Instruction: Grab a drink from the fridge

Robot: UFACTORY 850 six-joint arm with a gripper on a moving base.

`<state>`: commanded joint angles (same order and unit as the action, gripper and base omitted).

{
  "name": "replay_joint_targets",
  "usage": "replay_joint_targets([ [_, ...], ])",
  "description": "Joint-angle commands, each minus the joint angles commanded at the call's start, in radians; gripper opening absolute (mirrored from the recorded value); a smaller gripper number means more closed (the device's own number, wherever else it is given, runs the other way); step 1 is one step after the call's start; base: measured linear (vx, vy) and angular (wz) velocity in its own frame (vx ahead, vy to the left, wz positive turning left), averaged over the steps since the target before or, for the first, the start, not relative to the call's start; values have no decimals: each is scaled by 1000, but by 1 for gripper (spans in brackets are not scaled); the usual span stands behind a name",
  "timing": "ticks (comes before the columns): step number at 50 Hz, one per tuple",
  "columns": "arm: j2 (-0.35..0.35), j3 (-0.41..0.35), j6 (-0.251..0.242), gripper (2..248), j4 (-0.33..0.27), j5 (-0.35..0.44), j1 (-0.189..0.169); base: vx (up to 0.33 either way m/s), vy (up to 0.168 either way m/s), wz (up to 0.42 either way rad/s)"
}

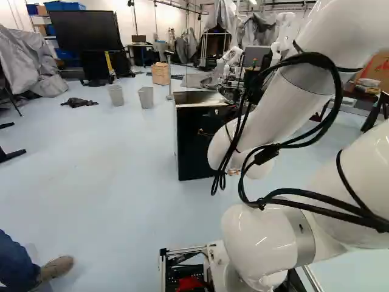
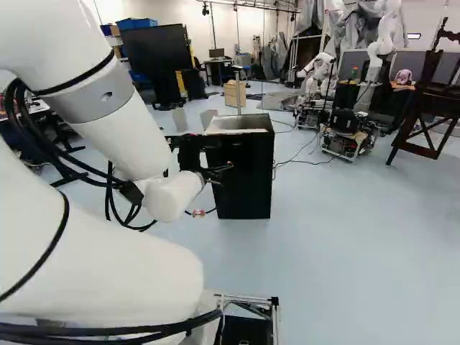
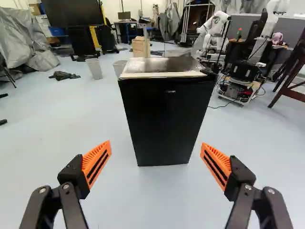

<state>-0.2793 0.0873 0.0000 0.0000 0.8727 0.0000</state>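
The floor is pale blue and the back wall is white. A big black screen stands near blue boxes. Two grey bins and a wooden box sit near crumply grey sheets and a dark cloth.

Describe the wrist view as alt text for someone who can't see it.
A closed black mini fridge stands on a pale floor, ahead of the open gripper with its orange pads. Behind it are two bins, a large dark screen and another robot.
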Motion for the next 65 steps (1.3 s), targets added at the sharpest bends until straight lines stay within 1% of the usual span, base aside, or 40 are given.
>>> replay_joint_targets([
  [23,0,0,0,247,0,0,0,80,41,-22],
  [65,0,0,0,247,0,0,0,103,82,-21],
])
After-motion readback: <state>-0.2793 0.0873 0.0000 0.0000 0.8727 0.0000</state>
